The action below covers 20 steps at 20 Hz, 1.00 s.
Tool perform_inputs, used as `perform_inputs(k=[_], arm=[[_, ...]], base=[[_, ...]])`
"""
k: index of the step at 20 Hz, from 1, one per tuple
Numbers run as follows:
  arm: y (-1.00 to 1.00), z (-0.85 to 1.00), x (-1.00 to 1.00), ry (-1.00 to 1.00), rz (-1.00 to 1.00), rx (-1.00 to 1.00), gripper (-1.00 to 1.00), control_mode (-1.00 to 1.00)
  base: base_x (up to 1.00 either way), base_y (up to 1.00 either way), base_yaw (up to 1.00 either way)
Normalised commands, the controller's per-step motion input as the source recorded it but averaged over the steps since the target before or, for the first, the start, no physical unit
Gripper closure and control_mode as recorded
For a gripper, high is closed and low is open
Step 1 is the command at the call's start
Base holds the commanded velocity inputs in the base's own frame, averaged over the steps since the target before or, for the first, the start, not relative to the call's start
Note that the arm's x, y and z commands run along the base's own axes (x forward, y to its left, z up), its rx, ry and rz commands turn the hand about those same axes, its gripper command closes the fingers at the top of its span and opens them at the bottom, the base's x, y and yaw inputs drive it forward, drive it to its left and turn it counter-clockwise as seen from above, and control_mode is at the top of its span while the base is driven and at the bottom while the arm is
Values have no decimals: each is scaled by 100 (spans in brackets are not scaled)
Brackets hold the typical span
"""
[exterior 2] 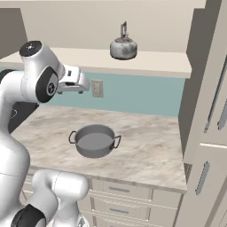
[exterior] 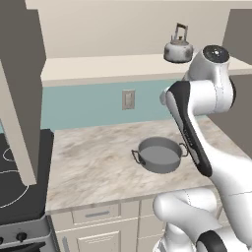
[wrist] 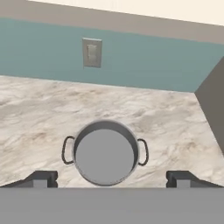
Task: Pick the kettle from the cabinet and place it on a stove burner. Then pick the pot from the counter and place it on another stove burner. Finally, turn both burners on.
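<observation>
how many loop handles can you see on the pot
2. The pot on the counter has one loop handle on its left side in the hand view and one handle on its right.

A flat teal backsplash wall is running behind the worktop, carrying a small beige wall switch plate that is sitting under the shelf edge, and a plain beige upper wall is rising above it. Cream panelled drawer fronts with grey bar handles are lining the base units below, while a tall cream panelled cupboard with long grey handles is standing at the right. Even, soft light is falling across the room.
</observation>
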Motion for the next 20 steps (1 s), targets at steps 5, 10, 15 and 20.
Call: perform_inputs(k=[5, 10, 15, 20], arm=[[-21, 34, -22, -15, -3, -2, -100, -100], [-26, 28, -11, -14, -2, 0, -100, -100], [-22, 13, -15, -21, 0, -1, -100, -100], [-18, 9, -20, -26, 0, -1, -100, -100]], base=[[0, 0, 0], [0, 0, 0], [0, 0, 0], [0, 0, 0]])
